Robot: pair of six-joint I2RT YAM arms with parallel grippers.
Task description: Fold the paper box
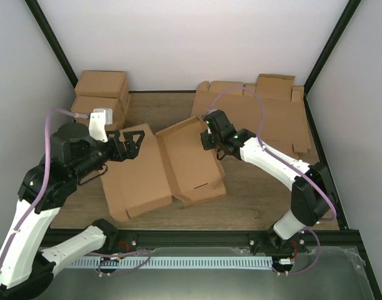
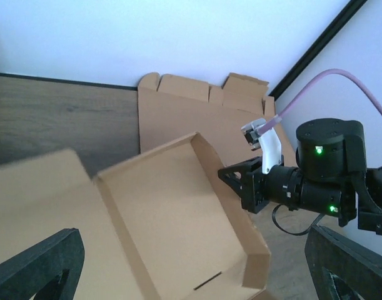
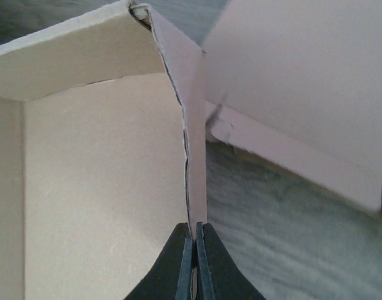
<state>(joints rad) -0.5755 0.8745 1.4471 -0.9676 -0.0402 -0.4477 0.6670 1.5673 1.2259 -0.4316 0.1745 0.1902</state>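
on the table [image 1: 253, 200], seen from above, one box [image 1: 147, 178] lies mid-scene, half-formed, its right tray's walls raised. the left gripper [image 1: 135, 144] hangs spread over the flat left panel's far edge, holding nothing. the right gripper [image 1: 208, 140] pinches the tray's far right wall. far right lies one sheaf of blanks [image 1: 272, 119]; far left, at least two folded boxes [image 1: 102, 94].

left wrist: fingers [image 2: 37, 265] wide apart, box [image 2: 178, 219] below, right gripper [image 2: 239, 178] at the wall.

right wrist: gripper [image 3: 194, 240] pressed onto the thin wall of the box [image 3: 103, 175]. a sideways pull could slip or tear that edge, and the wall would drop flat.
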